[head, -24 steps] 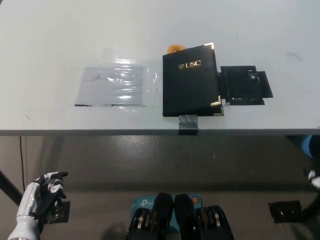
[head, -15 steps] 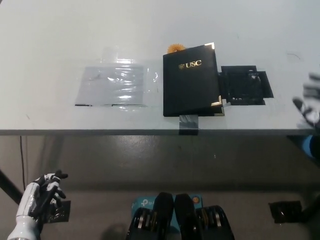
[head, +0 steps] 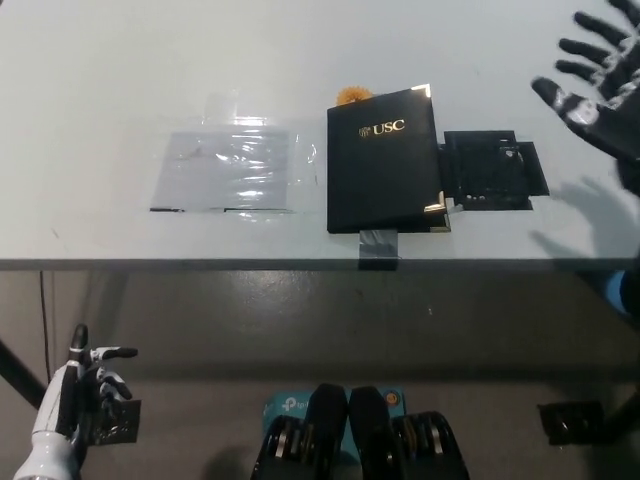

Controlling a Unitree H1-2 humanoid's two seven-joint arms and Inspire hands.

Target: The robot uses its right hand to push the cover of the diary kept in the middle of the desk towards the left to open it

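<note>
the black right hand (head: 600, 85), fingers spread apart and holding nothing, hangs above the pale grey desk (head: 100, 80) at its far right. the closed black diary with gold corners and gold "usc" lettering (head: 384, 160) lies flat to the left of those fingertips, well apart from them, near the desk's front edge. just beside the diary's right edge, between it and the hand, sits a black square frame-like piece (head: 492, 170). a strip of grey tape (head: 377, 244) shows at the diary's lower edge, a small orange object (head: 348, 96) peeks out behind its top left corner, and a clear plastic sheet (head: 226, 172) lies further left.

step in hand: the approach, with the cover untouched. the next move likely calls for bringing the fingertips down to the diary's right edge, catching the cover and sweeping it leftward (the tape may serve to hold the diary in place).

no containers are visible. the white left hand (head: 82, 390) rests below the desk, fingers loosely apart, empty.
</note>
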